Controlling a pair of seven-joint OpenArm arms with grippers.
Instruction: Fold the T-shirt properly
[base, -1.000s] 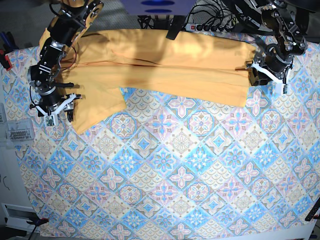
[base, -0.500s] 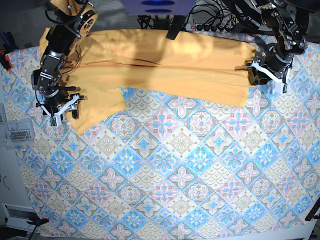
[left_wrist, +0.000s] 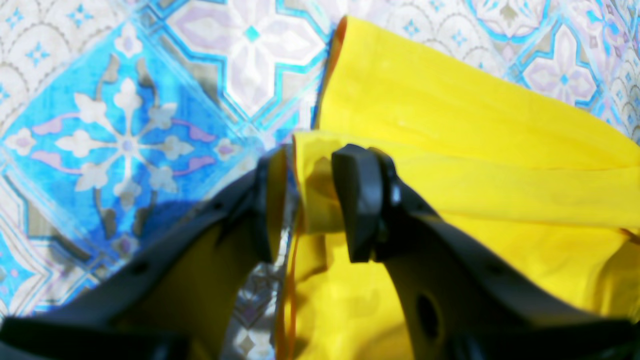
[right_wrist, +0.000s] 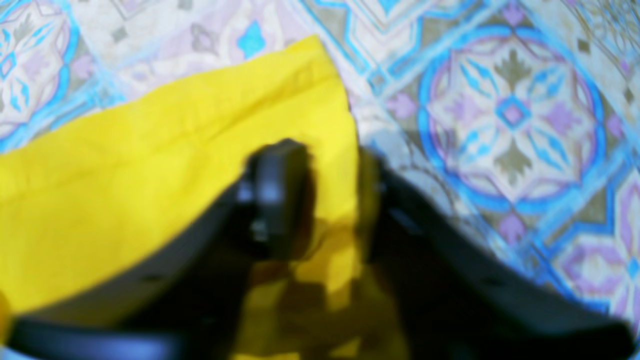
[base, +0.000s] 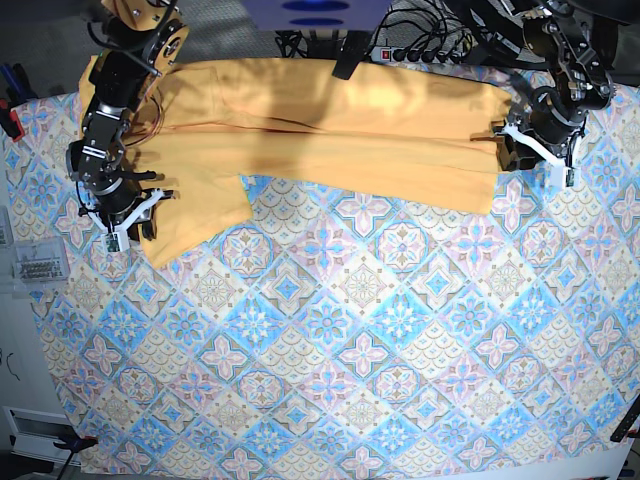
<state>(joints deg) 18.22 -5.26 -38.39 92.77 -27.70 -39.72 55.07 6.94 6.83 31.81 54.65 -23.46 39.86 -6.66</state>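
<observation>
Fabric fills our left wrist view: the T-shirt (left_wrist: 450, 150), bright yellow with layered folds, lies on the patterned cloth (left_wrist: 125, 125), and our left pincer (left_wrist: 305, 200) stands part open over its folded edge. In our right wrist view, blurred, our right pincer (right_wrist: 332, 200) stands narrow astride the shirt's hem corner; we cannot tell whether it clamps it. From the base view, the shirt stretches in a long band across the tabletop's far side, one sleeve flap hanging toward us.

1. Base view: bright, even light from above, sharp throughout; soft shadows lie on the shirt (base: 330, 130) at the top.
2. Left wrist view: vivid colours, dark fingers (left_wrist: 360, 200) slightly soft.
3. Right wrist view: blurred all over, with oversaturated yellow.
</observation>
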